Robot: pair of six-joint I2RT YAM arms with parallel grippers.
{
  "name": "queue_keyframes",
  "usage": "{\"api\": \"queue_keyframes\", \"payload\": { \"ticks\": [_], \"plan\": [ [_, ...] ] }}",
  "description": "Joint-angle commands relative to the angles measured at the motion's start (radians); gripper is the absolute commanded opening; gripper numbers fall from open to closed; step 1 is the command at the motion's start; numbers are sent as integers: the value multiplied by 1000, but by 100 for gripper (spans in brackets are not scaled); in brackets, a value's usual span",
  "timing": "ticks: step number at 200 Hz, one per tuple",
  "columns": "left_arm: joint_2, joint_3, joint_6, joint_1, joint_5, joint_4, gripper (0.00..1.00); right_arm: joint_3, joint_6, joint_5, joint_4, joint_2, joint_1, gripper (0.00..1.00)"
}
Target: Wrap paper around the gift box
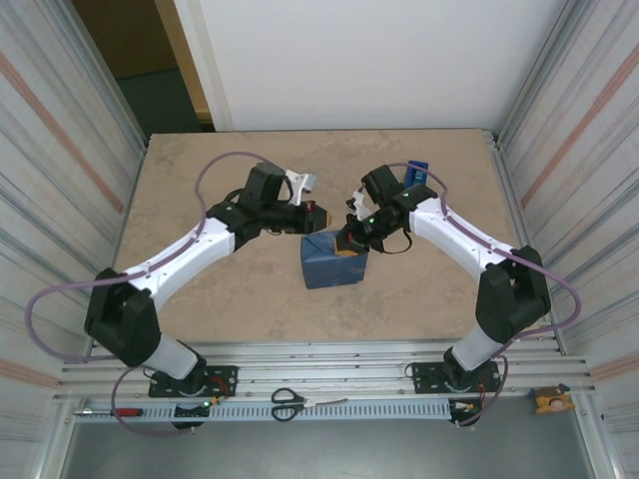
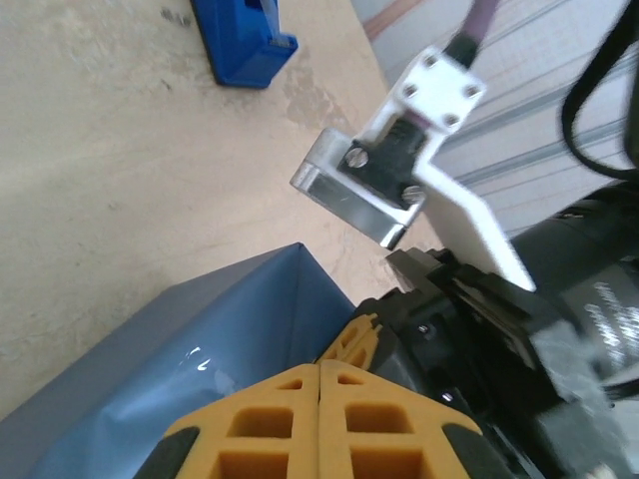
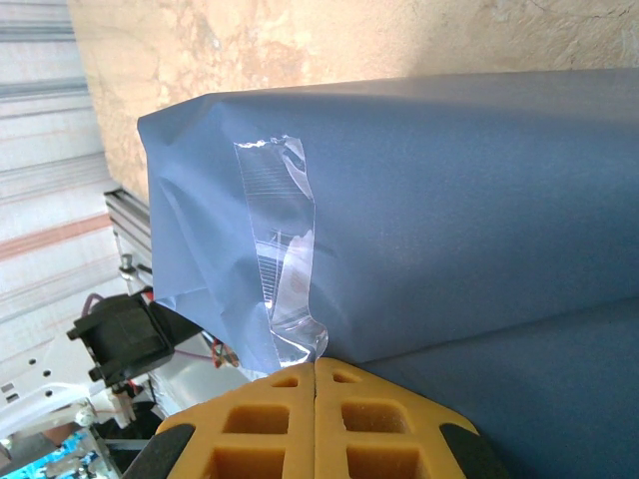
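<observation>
The paper (image 1: 332,264), folded into a boxy parcel, sits mid-table (image 1: 200,180), with a clear tape strip (image 3: 285,259) down one end. Both pincers are closed, pads meeting. The right pincer (image 3: 317,389) is at the parcel's far right corner and the left pincer (image 2: 319,394) by its far edge. A blue tape dispenser (image 1: 417,174) stands behind the right arm. Scissors (image 1: 290,402) lie past the table's near edge.

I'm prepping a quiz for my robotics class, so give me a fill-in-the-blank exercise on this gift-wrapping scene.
1. The paper is ___ in colour.
2. The right wrist view shows a clear strip of ___ stuck on it.
3. On the near rail lies a pair of ___.
4. The left gripper and right gripper both have their fingers ___.
Missing words: blue; tape; scissors; shut.
</observation>
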Motion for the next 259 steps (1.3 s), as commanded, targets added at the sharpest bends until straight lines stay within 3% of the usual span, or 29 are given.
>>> {"api": "queue_keyframes", "payload": {
  "ticks": [1,169,259],
  "plan": [
    [57,41,-16,-21,38,-43,0,-41,11,115,-77,37,8,0],
    [168,-47,27,-78,-118,-171,0,-6,50,25,-8,13,10,0],
    [209,-68,30,-110,-151,-184,0,-1,141,-90,100,-61,0,10]
  ]
}}
